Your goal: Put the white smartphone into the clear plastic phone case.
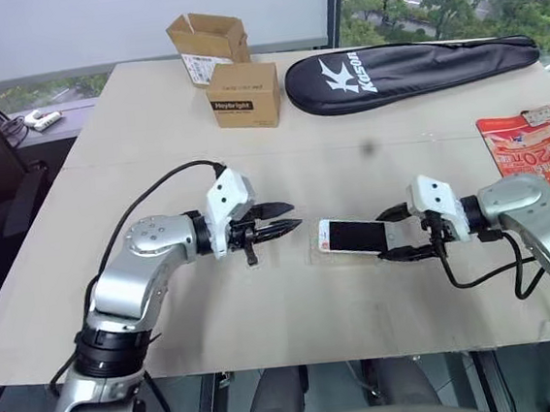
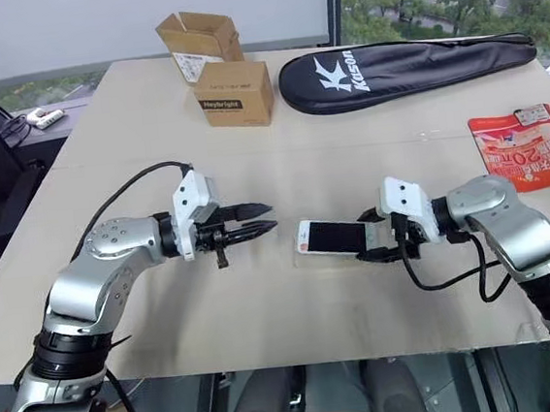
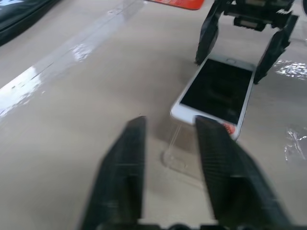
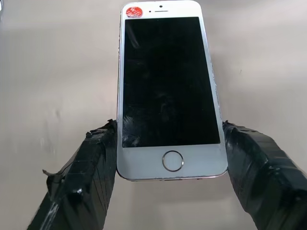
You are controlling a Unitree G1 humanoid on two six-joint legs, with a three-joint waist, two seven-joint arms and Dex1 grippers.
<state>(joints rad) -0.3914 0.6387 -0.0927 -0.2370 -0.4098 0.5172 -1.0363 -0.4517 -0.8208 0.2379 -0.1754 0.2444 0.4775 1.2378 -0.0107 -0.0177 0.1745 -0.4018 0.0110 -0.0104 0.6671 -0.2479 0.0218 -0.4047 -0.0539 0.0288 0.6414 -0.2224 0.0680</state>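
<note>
One white smartphone [image 4: 169, 86], black screen.

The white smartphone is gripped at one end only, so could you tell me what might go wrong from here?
1. The right gripper holds the white smartphone only at its home-button end; the far end may tilt or slip.
2. The clear plastic phone case is hard to see on the table, so the phone could land misaligned.
3. The left gripper sits close and could nudge the case.
</note>
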